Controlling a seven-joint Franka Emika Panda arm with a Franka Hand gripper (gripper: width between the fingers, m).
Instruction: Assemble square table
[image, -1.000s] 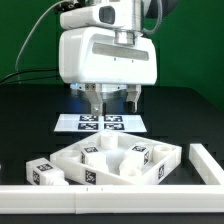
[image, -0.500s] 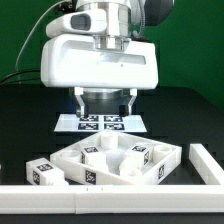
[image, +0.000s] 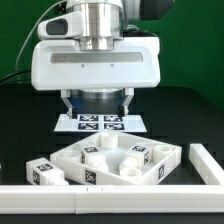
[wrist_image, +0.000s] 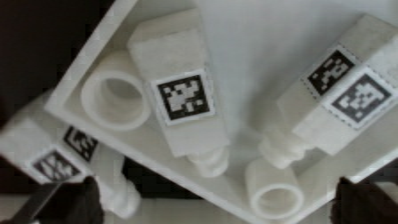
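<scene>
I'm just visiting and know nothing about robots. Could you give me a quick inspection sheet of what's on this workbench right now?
Surface: black table top, flat and dark.
Job's things: white square table slab with two tagged legs lying inside it; one more leg lies outside, by the slab's corner at the exterior view's left.
Clutter: marker board behind the slab; long white rail along the front.
Grippers: gripper open, above the slab, holding nothing.
Cables: what looks like a thin dark cable at the exterior view's left.
Surroundings: green backdrop.
</scene>
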